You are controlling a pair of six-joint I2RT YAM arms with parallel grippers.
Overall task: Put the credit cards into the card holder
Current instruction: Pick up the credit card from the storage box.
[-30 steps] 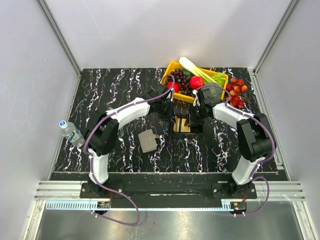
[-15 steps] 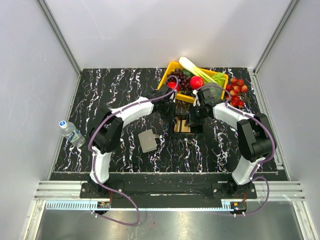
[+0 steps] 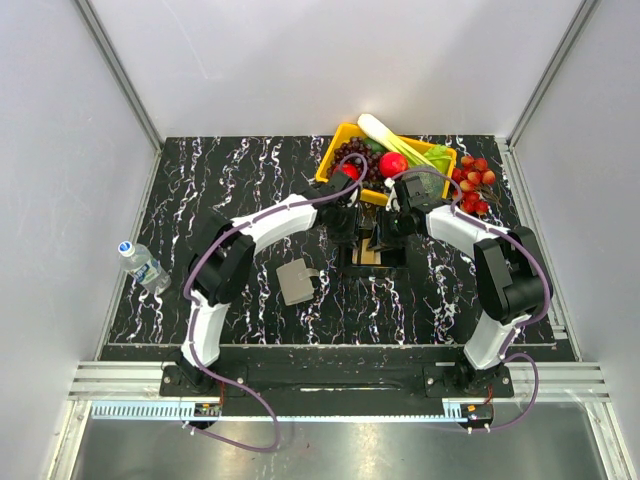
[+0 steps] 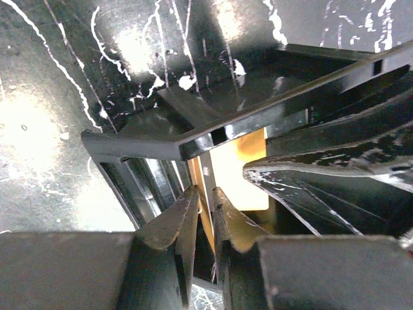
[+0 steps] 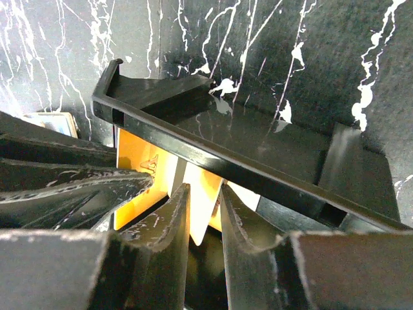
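Meeting at one tray (image 5: 271, 184), two hands: left hand (image 4: 205, 192) nearly closed around the edge of one orange card (image 4: 195, 173), grip unclear; right hand (image 5: 203, 188) part-open, empty. One holder (image 3: 296, 281) left of tray.

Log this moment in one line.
left gripper: astride orange card edge in black tray; right gripper: parted over yellow card; card holder: apart, untouched

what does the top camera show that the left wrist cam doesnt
Only the top camera: the grey card holder lying apart from the black tray, a water bottle, a yellow basket of produce. Only the left wrist: an edge-on card between the fingers of the left gripper. Both: that tray and a yellow card in it.
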